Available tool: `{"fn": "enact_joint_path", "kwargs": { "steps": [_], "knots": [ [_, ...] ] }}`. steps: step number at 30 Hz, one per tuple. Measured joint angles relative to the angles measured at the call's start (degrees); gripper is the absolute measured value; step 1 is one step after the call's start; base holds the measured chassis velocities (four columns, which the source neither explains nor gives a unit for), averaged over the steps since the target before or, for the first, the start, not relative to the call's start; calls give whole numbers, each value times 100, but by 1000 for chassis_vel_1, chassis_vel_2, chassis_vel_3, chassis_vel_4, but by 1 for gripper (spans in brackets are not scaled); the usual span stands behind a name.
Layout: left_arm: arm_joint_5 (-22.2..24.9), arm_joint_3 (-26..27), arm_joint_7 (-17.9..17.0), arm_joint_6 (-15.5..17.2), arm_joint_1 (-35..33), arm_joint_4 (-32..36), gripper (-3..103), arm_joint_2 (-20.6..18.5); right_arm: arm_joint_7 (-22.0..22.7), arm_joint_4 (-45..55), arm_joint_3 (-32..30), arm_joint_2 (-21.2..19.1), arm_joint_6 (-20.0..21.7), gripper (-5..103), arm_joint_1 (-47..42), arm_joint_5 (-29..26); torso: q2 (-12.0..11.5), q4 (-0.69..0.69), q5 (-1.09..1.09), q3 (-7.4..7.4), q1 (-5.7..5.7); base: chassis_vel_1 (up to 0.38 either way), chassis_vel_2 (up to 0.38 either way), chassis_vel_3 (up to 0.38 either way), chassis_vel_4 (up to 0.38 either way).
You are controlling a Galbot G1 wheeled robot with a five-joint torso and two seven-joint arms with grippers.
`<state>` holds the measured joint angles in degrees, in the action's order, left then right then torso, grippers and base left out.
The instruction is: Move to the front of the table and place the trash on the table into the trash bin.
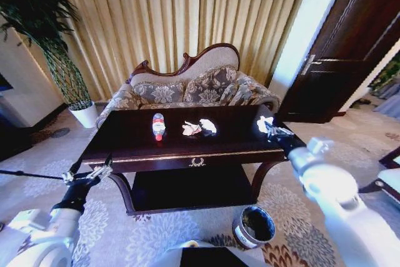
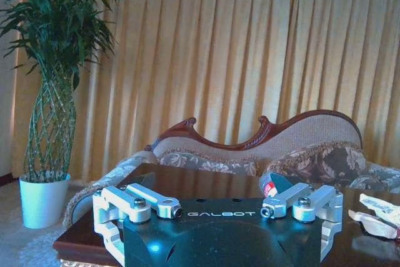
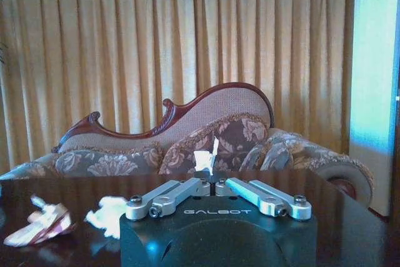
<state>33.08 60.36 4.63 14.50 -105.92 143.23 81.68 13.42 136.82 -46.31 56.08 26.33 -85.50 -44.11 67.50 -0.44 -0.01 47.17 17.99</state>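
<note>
Glossy dark tabletop (image 1: 125, 139); right claw (image 1: 270, 128) seemingly clenched on a crumpled white wad (image 1: 265, 122); left claw (image 1: 87, 171) released, hovering beside the corner.

"GALBOT" stands in pale letters on the dark body of the left gripper (image 2: 219, 212) and likewise on the right gripper (image 3: 209, 182). The bottle (image 1: 159, 125) label is unreadable.

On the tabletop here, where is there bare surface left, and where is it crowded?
Bare: the table left of the bottle, and the strip between the paper wads and the right gripper. Crowded: the middle, but not the right edge, above which the right gripper is closed on a white wad.
</note>
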Motion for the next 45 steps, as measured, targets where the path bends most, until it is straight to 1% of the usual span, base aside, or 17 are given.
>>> {"fn": "enact_joint_path", "kwargs": {
  "steps": [2,4,9,18,26,32,34,35,37,39,40,43,44,45],
  "knots": [
    [-18,-24,-8,9,21,0,100,-30,2,250,-7,190,-3,0,-291,217,0,0,0,0,0,0,0,0,0],
    [-79,-62,-36,21,27,0,100,-47,2,409,-5,296,-4,0,-456,342,0,0,0,0,0,0,0,0,0],
    [-228,-96,-41,12,18,0,100,-45,2,595,-3,400,-5,0,-634,524,0,1,0,1,1,0,0,0,0],
    [-240,-121,-34,-16,37,0,100,-74,11,643,-26,517,-1,0,-829,661,-1,1,1,1,1,65,-58,-66,69],
    [-243,-170,-29,-26,47,0,100,-67,12,664,-42,522,3,0,-854,721,0,1,1,0,-1,164,-164,-184,163],
    [-234,-131,-25,-37,48,0,100,-81,-73,417,72,572,-2,0,-855,1006,2,0,0,-1,-3,135,-138,-151,132],
    [-231,-115,-22,-38,57,1,100,-91,-161,93,150,614,-5,0,-845,1108,2,1,0,-1,-3,10,-33,-38,22],
    [-231,-115,-22,-38,57,1,100,-91,-161,93,150,614,-5,0,-845,1108,2,1,0,-1,-3,0,0,0,0],
    [-228,-115,-19,-38,63,0,100,-91,-252,-446,222,658,-39,0,-812,1258,0,1,1,1,-2,0,0,0,0],
    [-227,-116,-17,-37,56,0,100,-79,-361,-1314,325,708,-215,0,-739,1571,-4,2,2,3,5,0,0,0,0],
    [-227,-116,-17,-37,56,0,100,-79,-361,-1314,325,708,-215,0,-739,1571,-4,2,2,3,5,0,0,0,0],
    [-225,-121,-15,-35,49,0,100,-76,-551,-2639,403,794,-677,0,-542,2208,-4,2,3,3,5,-13,40,21,-22],
    [-224,-124,-15,-34,53,0,100,-75,-598,-3006,420,834,-778,0,-478,2345,-4,-1,3,3,5,0,0,0,0],
    [-225,-132,-14,-34,57,1,100,-74,-619,-3288,433,870,-842,0,-407,2411,-3,-1,2,2,3,0,0,0,0]
  ]
}}
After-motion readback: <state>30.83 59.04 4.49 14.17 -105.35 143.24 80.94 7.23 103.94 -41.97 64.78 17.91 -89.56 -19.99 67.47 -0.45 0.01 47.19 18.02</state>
